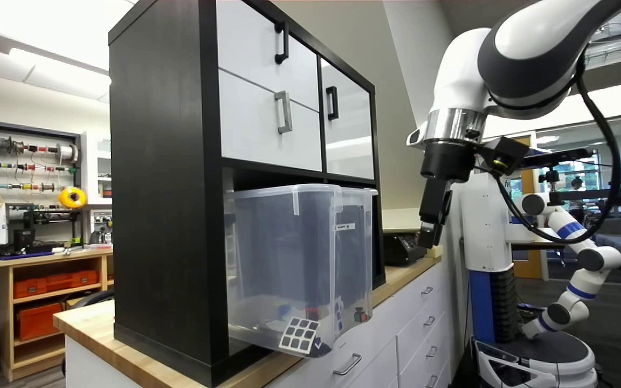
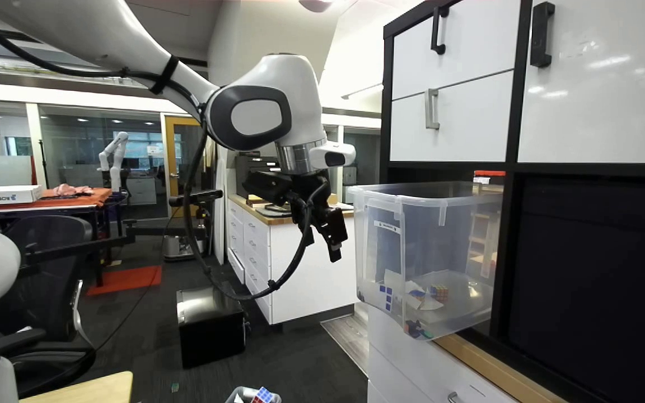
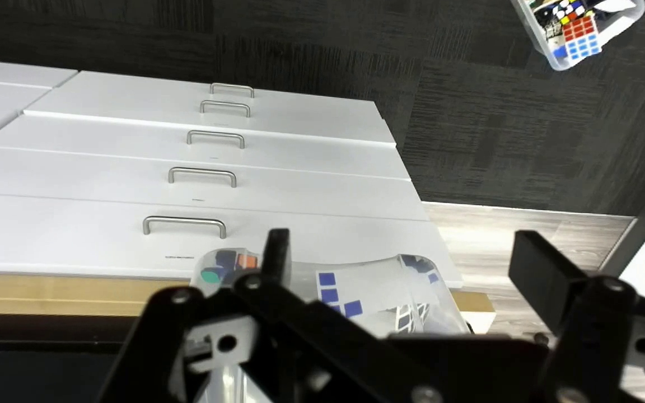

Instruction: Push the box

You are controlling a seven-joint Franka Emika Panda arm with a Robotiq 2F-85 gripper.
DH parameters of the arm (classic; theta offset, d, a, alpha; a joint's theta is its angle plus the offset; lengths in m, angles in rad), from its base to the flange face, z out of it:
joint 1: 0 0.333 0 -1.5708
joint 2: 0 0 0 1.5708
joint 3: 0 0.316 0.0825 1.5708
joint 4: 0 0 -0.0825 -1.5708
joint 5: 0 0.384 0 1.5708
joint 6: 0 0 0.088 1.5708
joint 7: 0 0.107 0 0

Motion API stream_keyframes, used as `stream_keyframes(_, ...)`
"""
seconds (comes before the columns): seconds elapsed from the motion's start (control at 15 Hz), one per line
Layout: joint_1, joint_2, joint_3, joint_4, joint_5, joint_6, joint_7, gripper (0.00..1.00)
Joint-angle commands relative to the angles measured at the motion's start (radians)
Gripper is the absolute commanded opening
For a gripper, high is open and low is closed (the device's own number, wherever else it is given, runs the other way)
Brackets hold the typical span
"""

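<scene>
The box, a large translucent plastic bin with a rimmed top, shows in both exterior views (image 1: 289,242) (image 2: 429,246). It sits in the lower cubby of the black cabinet (image 1: 159,178) and sticks well out past the counter's front edge. A few small cubes and papers lie at its bottom. My gripper (image 1: 430,231) (image 2: 325,246) points down in front of the box's outer face, with a visible gap. In the wrist view the fingers (image 3: 403,257) are wide apart with nothing between them. The box (image 3: 300,280) shows behind them there, partly hidden by the gripper.
White drawer fronts with handles (image 2: 437,109) are above the cubby. The wooden counter edge (image 1: 273,372) and white drawers (image 1: 423,318) are below. A second cubby (image 2: 591,268) is beside the box. A small bin with cubes (image 3: 574,33) is on the floor. A cable (image 1: 612,161) loops off the arm.
</scene>
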Motion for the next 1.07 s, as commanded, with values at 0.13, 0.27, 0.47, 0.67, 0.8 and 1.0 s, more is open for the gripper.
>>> stream_keyframes(0.13, 0.032, 0.107, 0.003, 0.048, 0.034, 0.147, -0.005, 1.0)
stream_keyframes(0.27, 0.038, 0.145, 0.007, 0.064, 0.038, 0.184, -0.008, 1.0)
stream_keyframes(0.47, 0.044, 0.202, 0.012, 0.097, 0.045, 0.223, -0.012, 1.0)
stream_keyframes(0.67, 0.042, 0.252, 0.021, 0.14, 0.046, 0.243, -0.014, 1.0)
stream_keyframes(0.8, 0.038, 0.282, 0.027, 0.173, 0.045, 0.249, -0.017, 1.0)
stream_keyframes(1.0, 0.032, 0.327, 0.032, 0.231, 0.048, 0.249, -0.017, 1.0)
